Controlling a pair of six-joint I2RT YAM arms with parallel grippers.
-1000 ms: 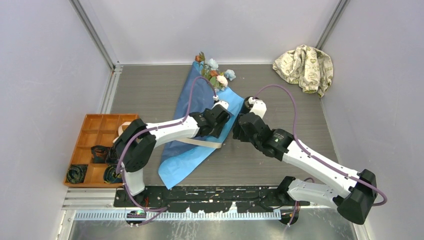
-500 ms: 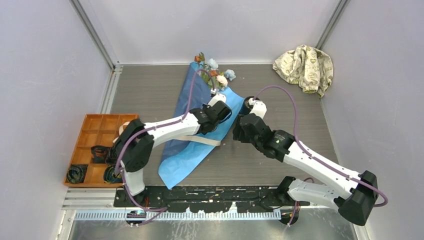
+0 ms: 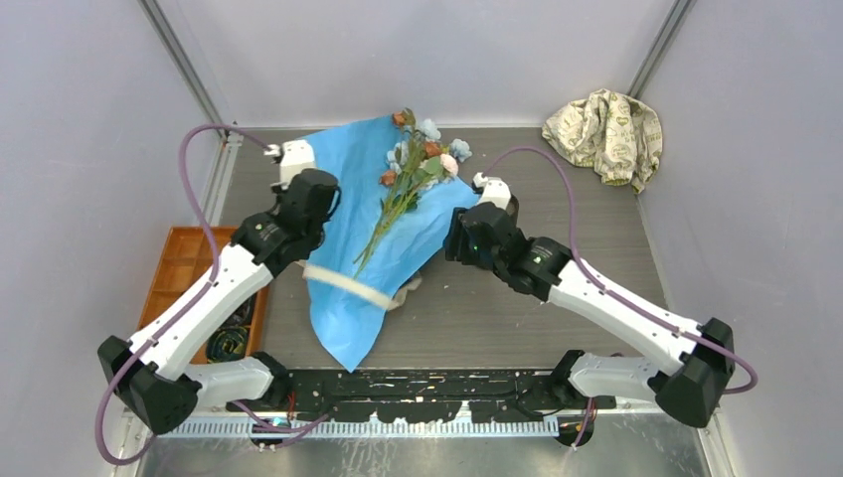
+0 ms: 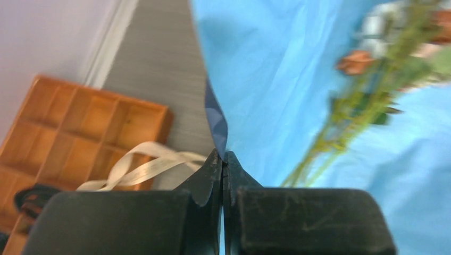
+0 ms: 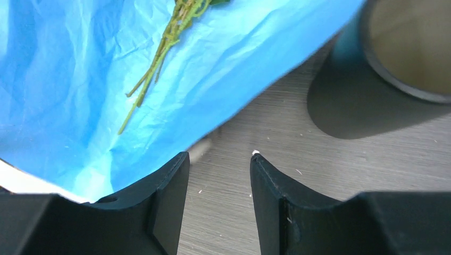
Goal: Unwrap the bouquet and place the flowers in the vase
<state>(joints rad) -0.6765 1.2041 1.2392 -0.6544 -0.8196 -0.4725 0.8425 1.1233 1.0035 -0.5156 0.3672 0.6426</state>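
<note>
An orange tray (image 3: pixel 189 263) with compartments stands at the near left of the bench (image 3: pixel 497 308), partly under the left arm. Just to the right of it lies the blue paper (image 3: pixel 348 238) of the bouquet. It is spread open with the light inner side up, and its narrow tip points toward the arm bases. A beige ribbon (image 3: pixel 343 283) crosses this narrow lower part.

The left end effector (image 4: pixel 223 159) is closed on the left edge of the paper, where the dark outer side shows. The right end effector (image 5: pixel 219 159) has its fingers apart with nothing between them. It is above the bare bench at the right edge of the paper.

Just beyond it the vase (image 5: pixel 372 64) stands upright, close beside that edge. The flowers (image 3: pixel 408 184) lie on the open paper, with the green stems toward the near side and the pink, pale blue and orange-brown heads at the far edge. In the far right corner lies a crumpled beige patterned cloth (image 3: pixel 604 129).
</note>
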